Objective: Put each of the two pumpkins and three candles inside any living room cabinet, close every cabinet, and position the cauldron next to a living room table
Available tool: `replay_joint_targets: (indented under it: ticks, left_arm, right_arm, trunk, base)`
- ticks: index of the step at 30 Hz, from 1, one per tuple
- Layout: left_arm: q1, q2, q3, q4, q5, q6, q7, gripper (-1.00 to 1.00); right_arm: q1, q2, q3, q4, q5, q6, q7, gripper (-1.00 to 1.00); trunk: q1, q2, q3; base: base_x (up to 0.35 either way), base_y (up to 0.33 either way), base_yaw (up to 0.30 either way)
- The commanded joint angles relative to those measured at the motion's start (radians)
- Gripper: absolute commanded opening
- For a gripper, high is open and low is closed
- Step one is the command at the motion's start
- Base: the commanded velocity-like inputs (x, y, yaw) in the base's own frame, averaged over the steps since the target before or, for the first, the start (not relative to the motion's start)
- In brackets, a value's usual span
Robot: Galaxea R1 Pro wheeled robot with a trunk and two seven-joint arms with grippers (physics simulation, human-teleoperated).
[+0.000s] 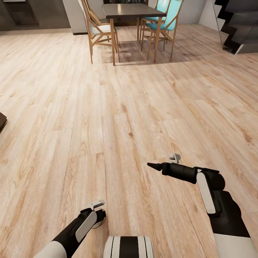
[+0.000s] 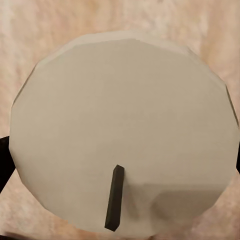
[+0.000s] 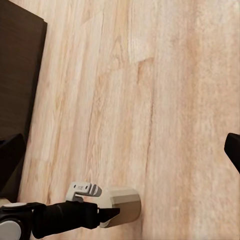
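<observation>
the left hand grips a beige candle upright, wick up, low at 7 o'clock over the plank floor, likely to carry it toward a cabinet. the right hand, at 4 o'clock, is empty with fingers spread. a dining table and chairs stand far off at 12 o'clock.

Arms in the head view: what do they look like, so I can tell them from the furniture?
Both are glossy black with white panels. The right arm has a long white oval plate and a black tapered claw. The left arm has a white shell and small grey fittings.
</observation>
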Motion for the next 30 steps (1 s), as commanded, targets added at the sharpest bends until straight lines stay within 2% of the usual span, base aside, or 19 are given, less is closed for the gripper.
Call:
replay_joint_targets:
  ticks: [1,2,21,23,30]
  left_arm:
    - [0.000,0.001,-0.003,-0.001,0.001,0.005,0.008,1.00]
    - [0.000,0.001,-0.003,-0.001,0.001,0.005,0.008,-1.00]
    - [0.000,0.002,-0.004,-0.001,0.001,0.005,0.005,-1.00]
    - [0.000,0.002,-0.004,-0.001,0.001,0.005,0.005,-1.00]
    - [0.000,0.002,-0.004,-0.001,0.001,0.005,0.005,-1.00]
  right_arm:
    - [-0.001,0.000,-0.001,0.000,0.004,0.005,0.007,1.00]
    - [-0.001,0.000,-0.001,0.001,0.004,0.005,0.007,1.00]
    - [-0.001,-0.001,-0.003,0.003,0.004,0.005,0.007,1.00]
    - [-0.001,-0.001,-0.003,0.003,0.004,0.005,0.007,1.00]
    - [-0.001,0.000,-0.003,0.004,0.004,0.005,0.007,1.00]
  trunk:
    - [0.000,0.000,-0.001]
    - [0.000,0.000,-0.001]
    - [0.000,0.000,-0.001]
    - [-0.001,0.000,0.007]
    - [-0.001,0.000,0.007]
  base:
    - [0.000,0.000,0.000]
    - [0.000,0.000,0.000]
    - [0.000,0.000,0.000]
    - [0.000,0.000,0.000]
    - [0.000,0.000,0.000]
